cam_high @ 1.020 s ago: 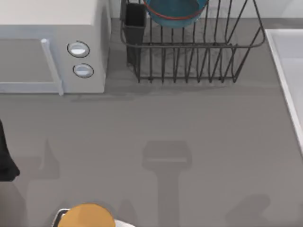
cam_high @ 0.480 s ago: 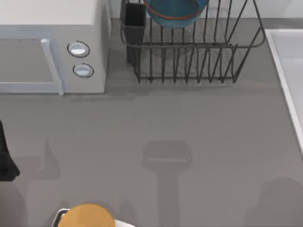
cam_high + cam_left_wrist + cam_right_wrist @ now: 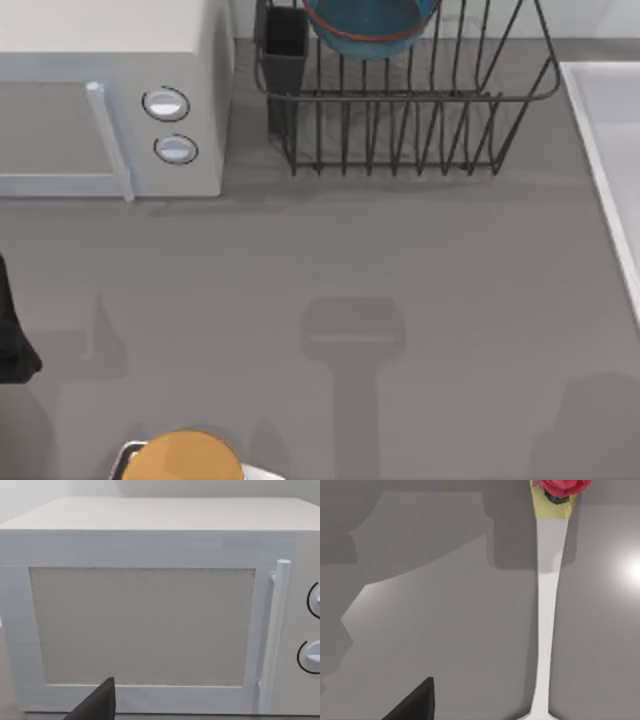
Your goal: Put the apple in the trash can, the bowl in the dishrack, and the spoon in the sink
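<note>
Hovering above the spoon, which lies flat on the grey counter, the right pincer shows one dark fingertip; its opening cannot be told. The bowl sits in the dishrack, so the spoon step appears in hand: descend, grasp the handle, carry to the sink.

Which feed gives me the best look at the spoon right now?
The right wrist view: the spoon lies on the grey table there, its long white handle running the length of the picture up to a yellow and red end. The top view shows the bowl in the dishrack; the left wrist view faces the microwave.
</note>
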{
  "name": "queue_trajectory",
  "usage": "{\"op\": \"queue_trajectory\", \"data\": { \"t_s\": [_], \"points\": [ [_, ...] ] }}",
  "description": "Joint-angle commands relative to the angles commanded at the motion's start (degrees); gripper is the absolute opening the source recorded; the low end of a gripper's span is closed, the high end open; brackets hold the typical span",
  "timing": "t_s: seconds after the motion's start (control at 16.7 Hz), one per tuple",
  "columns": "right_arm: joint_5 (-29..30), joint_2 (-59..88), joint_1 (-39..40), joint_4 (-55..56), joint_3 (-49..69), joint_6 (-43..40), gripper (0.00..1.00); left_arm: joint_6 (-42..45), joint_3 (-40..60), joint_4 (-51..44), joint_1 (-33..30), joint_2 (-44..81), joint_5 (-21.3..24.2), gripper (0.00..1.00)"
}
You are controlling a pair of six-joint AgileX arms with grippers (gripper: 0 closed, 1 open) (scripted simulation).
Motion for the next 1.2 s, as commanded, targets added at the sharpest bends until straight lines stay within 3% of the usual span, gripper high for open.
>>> {"op": "queue_trajectory", "data": {
  "t_s": [0.48,0.84,1.2],
  "points": [
    [0.0,10.3,0.1,22.1,-11.4,0.3,1.00,0.0,0.0,0.0,0.0,0.0,0.0,1.00],
    [0.0,11.6,0.1,24.4,-12.7,0.3,1.00,0.0,0.0,0.0,0.0,0.0,0.0,1.00],
    [0.0,11.6,0.1,24.4,-12.7,0.3,0.55,0.0,0.0,0.0,0.0,0.0,0.0,1.00]
  ]
}}
